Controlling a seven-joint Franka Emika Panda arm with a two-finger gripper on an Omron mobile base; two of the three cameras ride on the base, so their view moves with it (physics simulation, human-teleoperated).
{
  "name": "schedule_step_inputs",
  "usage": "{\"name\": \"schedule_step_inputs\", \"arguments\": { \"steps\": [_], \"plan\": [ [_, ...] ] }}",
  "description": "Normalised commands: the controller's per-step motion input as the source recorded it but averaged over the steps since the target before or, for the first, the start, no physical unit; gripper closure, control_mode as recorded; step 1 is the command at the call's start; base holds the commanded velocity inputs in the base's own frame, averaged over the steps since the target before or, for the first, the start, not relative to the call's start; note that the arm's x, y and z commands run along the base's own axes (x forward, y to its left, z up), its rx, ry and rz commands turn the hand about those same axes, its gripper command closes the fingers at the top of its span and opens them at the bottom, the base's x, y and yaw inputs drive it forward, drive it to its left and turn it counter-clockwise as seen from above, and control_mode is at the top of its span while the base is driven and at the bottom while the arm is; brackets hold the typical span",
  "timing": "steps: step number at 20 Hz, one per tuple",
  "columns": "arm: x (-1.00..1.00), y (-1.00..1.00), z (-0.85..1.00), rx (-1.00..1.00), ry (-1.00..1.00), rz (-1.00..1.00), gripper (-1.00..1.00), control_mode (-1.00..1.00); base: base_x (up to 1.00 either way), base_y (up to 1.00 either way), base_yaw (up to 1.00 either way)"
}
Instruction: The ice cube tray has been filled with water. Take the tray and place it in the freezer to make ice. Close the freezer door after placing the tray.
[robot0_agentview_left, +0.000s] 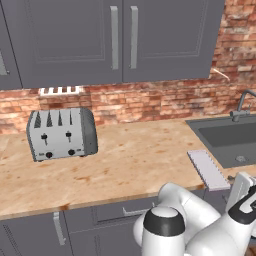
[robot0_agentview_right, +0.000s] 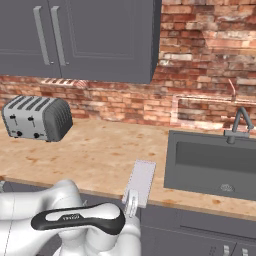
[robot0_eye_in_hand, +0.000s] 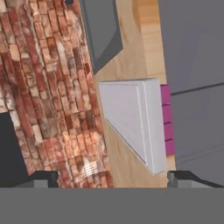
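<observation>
A toaster (robot0_agentview_left: 61, 134) stands at the left of the worktop (robot0_agentview_left: 130, 160). The ice cube tray (robot0_agentview_left: 208, 169) lies at the front edge, just left of the sink (robot0_agentview_left: 231, 136). The end effector (robot0_eye_in_hand: 113, 177) is spread wide, grasping nothing, facing the tray's end.

Red brick wall (robot0_agentview_right: 200, 95) beyond the end effector, above a pale wood-grain counter (robot0_agentview_left: 130, 165). Dark grey wall cabinets (robot0_agentview_left: 115, 40) with long light handles overhead. Chrome four-slot toaster (robot0_agentview_left: 61, 134) well off to its left, against the brick. Dark sink (robot0_agentview_right: 215, 162) with grey faucet (robot0_agentview_right: 239, 125) just to its right. Grey base cabinets (robot0_agentview_left: 80, 227) under the counter edge.
</observation>
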Motion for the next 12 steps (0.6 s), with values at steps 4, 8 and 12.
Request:
{"name": "schedule_step_inputs", "arguments": {
  "steps": [4, 8, 12],
  "plan": [
    [0.01, 0.0, -0.04, 0.0, 0.0, 0.0, -1.0, -1.0, 0.0, 0.0, 0.0],
    [0.06, 0.0, -0.01, 0.0, 0.0, 0.0, -1.0, -1.0, 0.0, 0.0, 0.0],
    [0.08, 0.0, -0.02, 0.0, 0.0, 0.0, -1.0, -1.0, 0.0, 0.0, 0.0]
  ]
}}
